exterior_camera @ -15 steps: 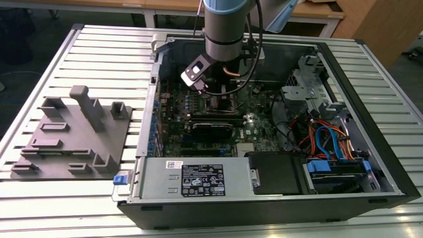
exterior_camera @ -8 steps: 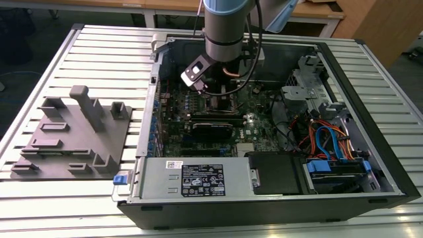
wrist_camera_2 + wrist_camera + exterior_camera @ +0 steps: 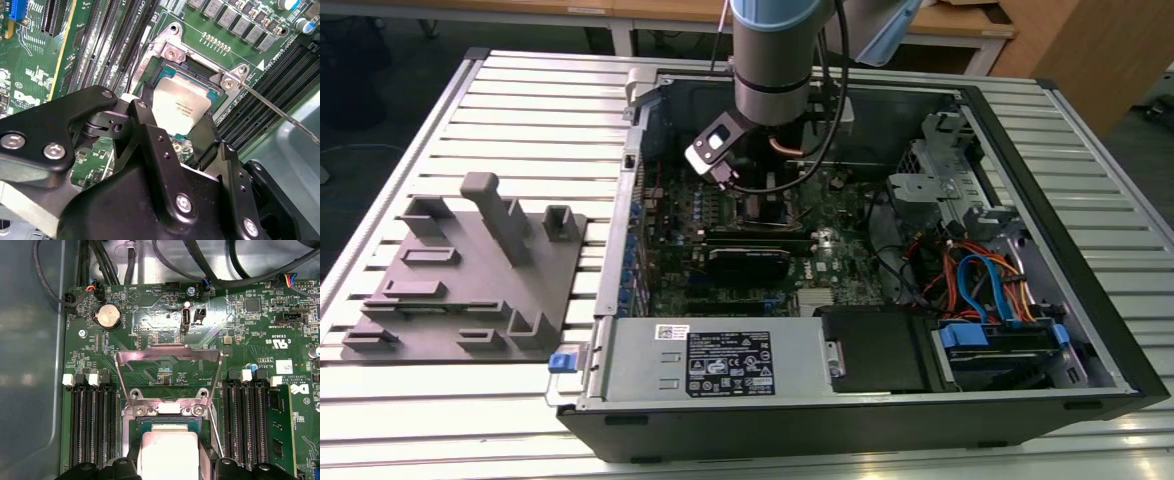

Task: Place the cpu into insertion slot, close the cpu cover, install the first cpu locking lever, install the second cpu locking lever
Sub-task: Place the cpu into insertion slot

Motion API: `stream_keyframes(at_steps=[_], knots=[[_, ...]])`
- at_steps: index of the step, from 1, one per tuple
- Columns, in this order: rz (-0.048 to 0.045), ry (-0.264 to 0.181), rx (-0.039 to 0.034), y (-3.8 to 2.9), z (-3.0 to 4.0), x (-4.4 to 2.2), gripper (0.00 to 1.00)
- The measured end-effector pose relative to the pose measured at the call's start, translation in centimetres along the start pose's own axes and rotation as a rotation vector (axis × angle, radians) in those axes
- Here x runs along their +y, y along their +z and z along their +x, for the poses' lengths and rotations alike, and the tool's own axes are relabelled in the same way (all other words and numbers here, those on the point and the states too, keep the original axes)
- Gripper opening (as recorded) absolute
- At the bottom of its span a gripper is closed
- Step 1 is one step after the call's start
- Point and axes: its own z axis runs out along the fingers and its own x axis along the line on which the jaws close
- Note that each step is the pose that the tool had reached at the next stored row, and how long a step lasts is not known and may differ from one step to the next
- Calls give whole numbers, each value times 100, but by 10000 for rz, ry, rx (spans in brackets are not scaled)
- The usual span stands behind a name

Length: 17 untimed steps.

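While the cpu cover (image 3: pixel 170 351) stands open, gripper (image 3: pixel 175 125) is part open around the cpu (image 3: pixel 181 106).

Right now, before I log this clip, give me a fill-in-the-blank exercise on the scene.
1. The gripper is part open around the ___.
2. The cover is ___, not shut.
3. The fixture lies at the exterior view's ___ of the case.
Missing words: cpu; open; left.
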Motion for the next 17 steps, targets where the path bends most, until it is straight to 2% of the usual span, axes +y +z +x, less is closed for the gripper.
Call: stream_keyframes(at_steps=[7,8,17], knots=[[-3,3,6,2,1,0,55],[-2,3,6,2,1,0,61],[0,4,1,-1,0,0,61]])
